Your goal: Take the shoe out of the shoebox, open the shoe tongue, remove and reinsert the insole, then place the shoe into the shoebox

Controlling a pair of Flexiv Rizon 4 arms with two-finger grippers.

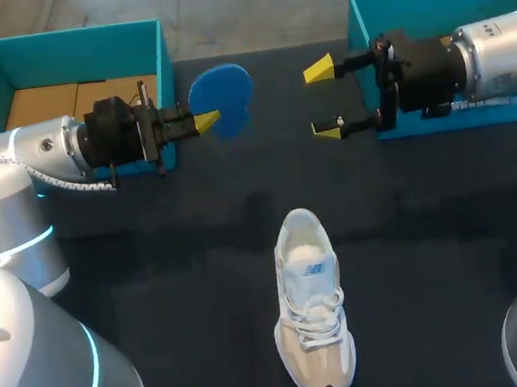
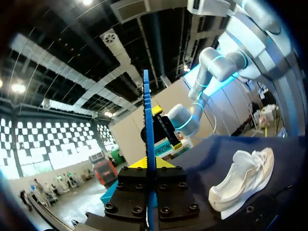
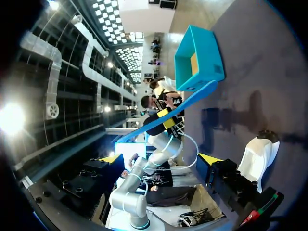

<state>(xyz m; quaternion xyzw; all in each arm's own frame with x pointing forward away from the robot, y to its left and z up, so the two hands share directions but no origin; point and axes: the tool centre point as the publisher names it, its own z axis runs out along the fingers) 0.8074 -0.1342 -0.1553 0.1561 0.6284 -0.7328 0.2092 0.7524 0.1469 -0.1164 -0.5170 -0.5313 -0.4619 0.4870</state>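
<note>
The white and beige shoe (image 1: 311, 304) lies on the dark table near its front, toe toward the near side. My left gripper (image 1: 206, 122) hovers at the back left and is shut on the rim of the blue insole (image 1: 222, 100), held up in the air. In the left wrist view the insole (image 2: 148, 139) stands edge-on between the yellow tips, with the shoe (image 2: 243, 178) off to one side. My right gripper (image 1: 324, 100) stands open just right of the insole, not touching it. Its wrist view shows the insole (image 3: 168, 113) ahead of the open gripper (image 3: 160, 159) and the shoe (image 3: 257, 154) beside it.
A teal shoebox (image 1: 161, 50) with a brown cardboard floor stands at the back left, behind my left arm. A second teal box (image 1: 359, 14) is at the back right, partly covered by my right arm. The teal box (image 3: 199, 57) also shows beyond the insole.
</note>
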